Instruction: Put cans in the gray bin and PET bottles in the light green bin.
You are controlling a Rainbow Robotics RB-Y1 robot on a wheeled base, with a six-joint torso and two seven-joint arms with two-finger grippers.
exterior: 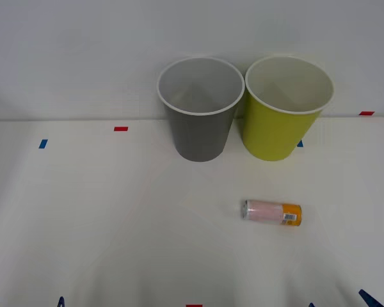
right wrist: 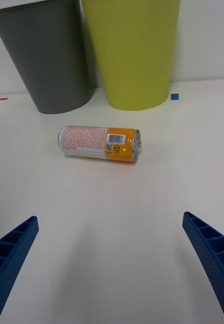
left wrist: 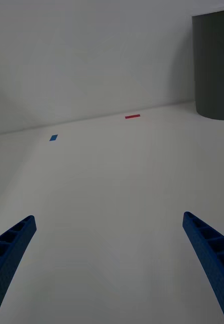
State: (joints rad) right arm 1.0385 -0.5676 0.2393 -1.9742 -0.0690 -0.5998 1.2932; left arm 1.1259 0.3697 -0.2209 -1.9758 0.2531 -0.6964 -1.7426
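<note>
One can (exterior: 272, 212) lies on its side on the white table, pale pink with an orange end band, in front of the light green bin (exterior: 275, 137). The gray bin (exterior: 198, 137) stands upright just left of the green one, and both look empty inside. In the right wrist view the can (right wrist: 99, 144) lies a short way ahead of my open right gripper (right wrist: 112, 268), with the gray bin (right wrist: 46, 55) and the light green bin (right wrist: 132, 50) behind it. My left gripper (left wrist: 112, 268) is open over bare table, with the gray bin (left wrist: 215, 66) far off to one side. PET bottles are out of view.
Small red tape marks (exterior: 120, 128) and blue tape marks (exterior: 43, 144) dot the table. A pale wall rises right behind the bins. Both grippers' blue fingertips (exterior: 370, 297) peek in at the near table edge.
</note>
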